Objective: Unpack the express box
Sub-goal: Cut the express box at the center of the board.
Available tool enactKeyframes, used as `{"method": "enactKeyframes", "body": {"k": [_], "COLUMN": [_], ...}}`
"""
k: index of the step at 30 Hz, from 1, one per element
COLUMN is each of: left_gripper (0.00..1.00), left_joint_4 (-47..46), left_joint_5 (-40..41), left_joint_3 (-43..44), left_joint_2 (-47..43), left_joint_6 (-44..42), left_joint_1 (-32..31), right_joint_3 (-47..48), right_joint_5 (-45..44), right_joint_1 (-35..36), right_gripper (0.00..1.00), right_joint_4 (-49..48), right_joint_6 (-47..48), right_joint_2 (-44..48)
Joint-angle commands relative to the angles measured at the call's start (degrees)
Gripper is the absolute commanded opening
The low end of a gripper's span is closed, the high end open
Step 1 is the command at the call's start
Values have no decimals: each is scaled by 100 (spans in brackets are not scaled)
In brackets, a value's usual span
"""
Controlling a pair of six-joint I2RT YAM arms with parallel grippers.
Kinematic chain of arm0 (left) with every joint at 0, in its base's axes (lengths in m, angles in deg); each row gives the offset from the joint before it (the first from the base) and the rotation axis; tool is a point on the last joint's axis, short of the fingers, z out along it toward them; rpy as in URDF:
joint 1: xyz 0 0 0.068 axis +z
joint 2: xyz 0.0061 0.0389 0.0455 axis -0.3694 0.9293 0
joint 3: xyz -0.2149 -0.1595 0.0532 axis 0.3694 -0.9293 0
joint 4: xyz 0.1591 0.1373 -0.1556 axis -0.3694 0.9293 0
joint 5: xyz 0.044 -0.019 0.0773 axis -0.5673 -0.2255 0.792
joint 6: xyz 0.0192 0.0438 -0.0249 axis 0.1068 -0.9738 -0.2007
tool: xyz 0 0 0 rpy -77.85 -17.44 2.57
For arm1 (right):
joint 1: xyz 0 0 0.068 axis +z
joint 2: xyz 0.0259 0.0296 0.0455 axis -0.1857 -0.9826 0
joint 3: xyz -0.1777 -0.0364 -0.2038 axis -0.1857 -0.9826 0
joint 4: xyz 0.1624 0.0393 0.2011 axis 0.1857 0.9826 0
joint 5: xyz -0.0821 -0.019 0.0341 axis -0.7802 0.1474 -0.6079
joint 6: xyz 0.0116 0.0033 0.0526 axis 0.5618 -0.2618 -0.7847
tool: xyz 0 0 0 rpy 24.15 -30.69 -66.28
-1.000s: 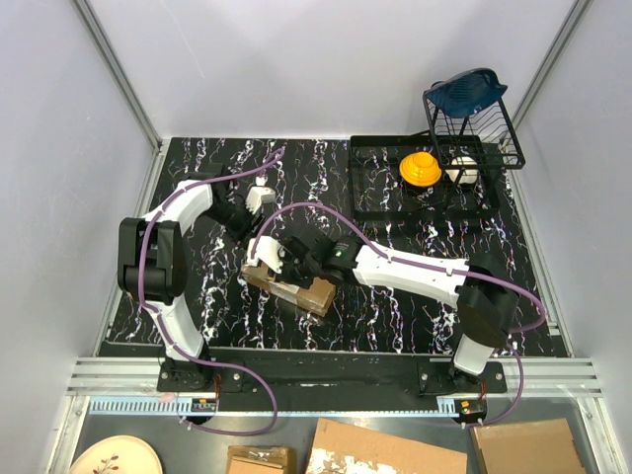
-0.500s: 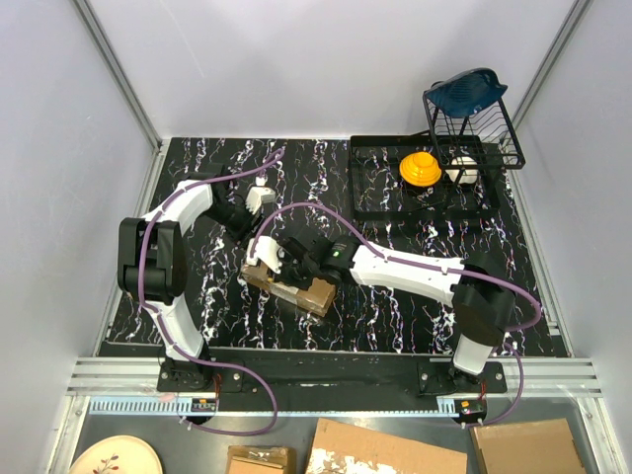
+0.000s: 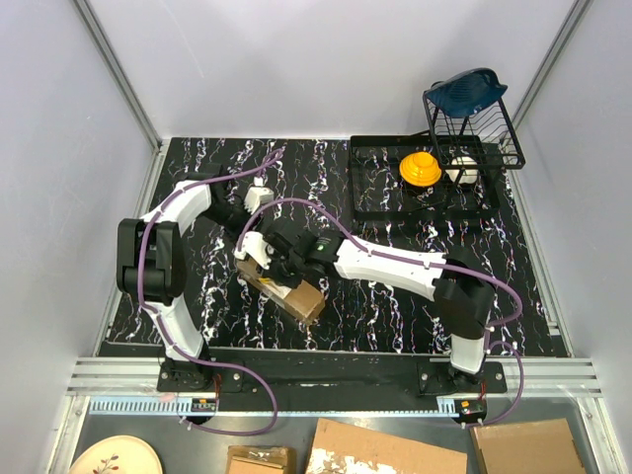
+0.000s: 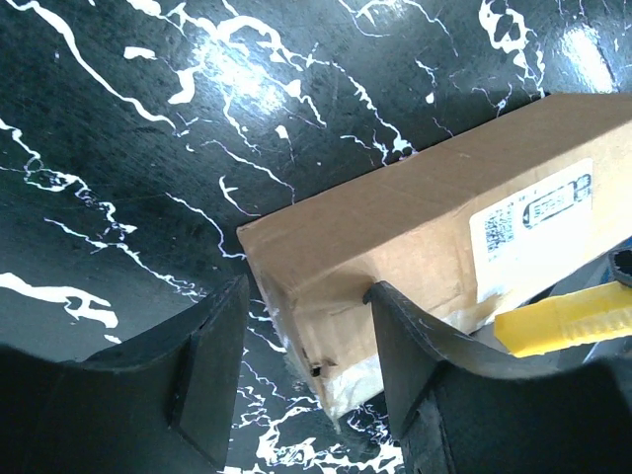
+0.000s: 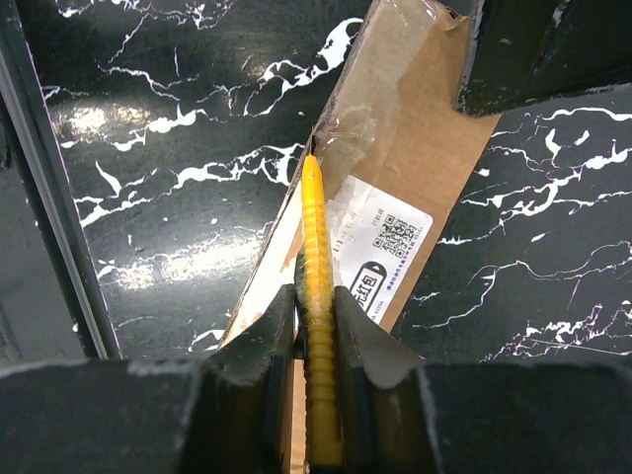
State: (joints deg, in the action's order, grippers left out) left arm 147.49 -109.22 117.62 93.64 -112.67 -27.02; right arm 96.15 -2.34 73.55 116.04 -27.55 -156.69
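Left hand (image 4: 306, 301): fingers spread to either side of one end corner of the express box (image 4: 415, 222). Whether they press on the cardboard I cannot tell.
Express box, place: lies slantwise on the worktop (image 3: 385, 321), left of centre and nearer the near edge than the far one, with its label (image 5: 385, 247) face up.
Express box, handling: probably light and stiff along its edges, though the broad faces would likely dent under a hard squeeze. The clear tape (image 5: 400, 118) looks slick, so pads should sit on bare cardboard.
Where to hold: best across the narrow width at one end, as the left hand stands now. That keeps it clear of the long seam.
Right hand (image 5: 316, 316): pinching a yellow utility knife (image 5: 313, 227), fingers pressed against its handle. The tip rests at the box's long top edge, beside the taped end.
Risk: an unbraced light carton may skid or turn under the blade.
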Motion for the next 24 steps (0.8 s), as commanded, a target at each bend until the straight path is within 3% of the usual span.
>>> {"method": "enactKeyframes", "body": {"k": [1, 16, 24], "left_gripper": [55, 55, 57], "left_joint_4": [122, 358, 781], "left_joint_5": [-70, 659, 161], "left_joint_3": [-182, -226, -287], "left_joint_2": [-218, -1263, -1843], "left_joint_6": [-128, 30, -84], "left_joint_1": [-81, 112, 227], "right_joint_3": [385, 493, 685], "right_joint_5": [-513, -1287, -1340], "right_joint_1": [52, 588, 597], "right_gripper": [0, 0, 0], "right_joint_4": [551, 2266, 2310], "right_joint_6": [-259, -1358, -1323], "right_joint_2": [-466, -159, -18]}}
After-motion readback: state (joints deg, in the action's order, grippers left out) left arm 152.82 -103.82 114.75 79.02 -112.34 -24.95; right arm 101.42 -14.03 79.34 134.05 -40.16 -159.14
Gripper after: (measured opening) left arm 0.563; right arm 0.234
